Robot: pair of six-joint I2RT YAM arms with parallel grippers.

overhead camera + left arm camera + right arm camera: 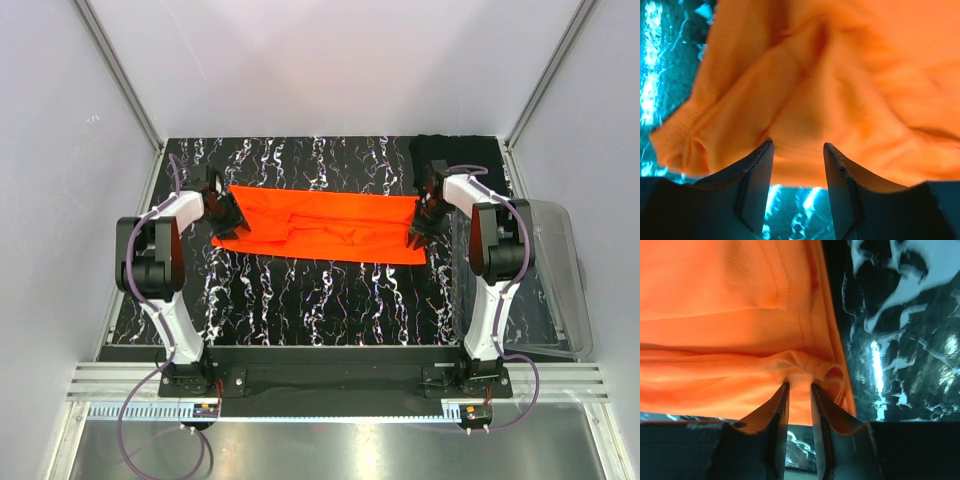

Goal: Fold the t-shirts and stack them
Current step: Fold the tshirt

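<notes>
Orange shirt: we see the orange shirt lying as a long band across the far half of the table, reaching from one pincer to the other. It is doubled lengthwise, with shallow wrinkles near its middle.
Black shirt: the black shirt sits as a dark heap at the far right corner, apart from the orange one.
Handling: we judge both shirts light, limp and easy to drag. The cloth will sag and crease wherever it is not held, and it will not break or slip much.
Where to hold: we would take the band at its two short ends, on the corners, pinching through all layers so the fold stays square.
Cloth: a fine matte knit, with a stitched hem running along the edge and soft rolled folds at the ends.
Left pincer: the left pincer stands moderately wide at the shirt's left end. The cloth edge lies at its tips, with nothing clamped.
Right pincer: the right pincer is narrow, with a pale pucker of orange cloth between its tips. We cannot tell whether it bites the cloth or only flanks it.
Table: black with white marbled veins, flat and glossy.
Bin: a clear plastic bin stands off the right side, rigid and see-through.
</notes>
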